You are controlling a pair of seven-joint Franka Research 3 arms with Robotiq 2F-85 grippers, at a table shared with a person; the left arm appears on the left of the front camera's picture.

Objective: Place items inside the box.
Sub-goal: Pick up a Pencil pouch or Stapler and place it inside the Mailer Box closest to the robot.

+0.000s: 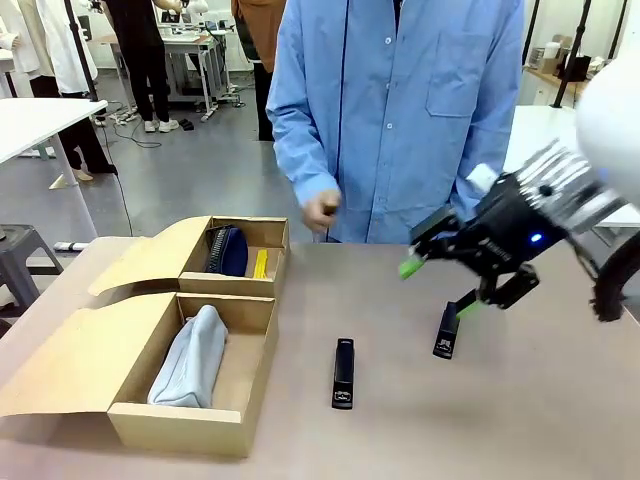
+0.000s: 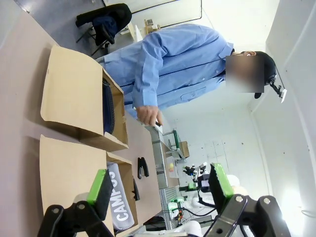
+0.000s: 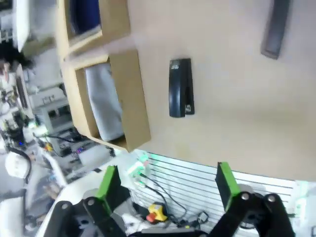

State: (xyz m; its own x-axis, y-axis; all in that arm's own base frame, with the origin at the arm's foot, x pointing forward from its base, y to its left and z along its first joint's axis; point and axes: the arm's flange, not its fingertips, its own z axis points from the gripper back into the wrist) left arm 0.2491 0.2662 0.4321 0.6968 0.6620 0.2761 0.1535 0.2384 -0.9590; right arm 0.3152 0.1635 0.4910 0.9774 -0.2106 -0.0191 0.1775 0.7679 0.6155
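R gripper [image 1: 440,287]: jaws spread wide, nothing held; hangs well above right stapler [image 1: 446,333].
L gripper [image 2: 159,186]: jaws apart, empty, looking over the boxes.
Staplers: both flat on bare table, right of boxes; mid stapler [image 1: 343,372] is closer to near box [image 1: 190,430].
Already in: grey pouch [image 1: 192,357] in near box; navy pouch [image 1: 228,250] + yellow knife [image 1: 261,263] in far box [image 1: 240,285].
Step (my read): R takes the stapler beneath it.
How: pads across narrow sides, drop straight, close at mid-length, lift clear of box wall before release.
Risk: slim body may skid if one pad touches first.
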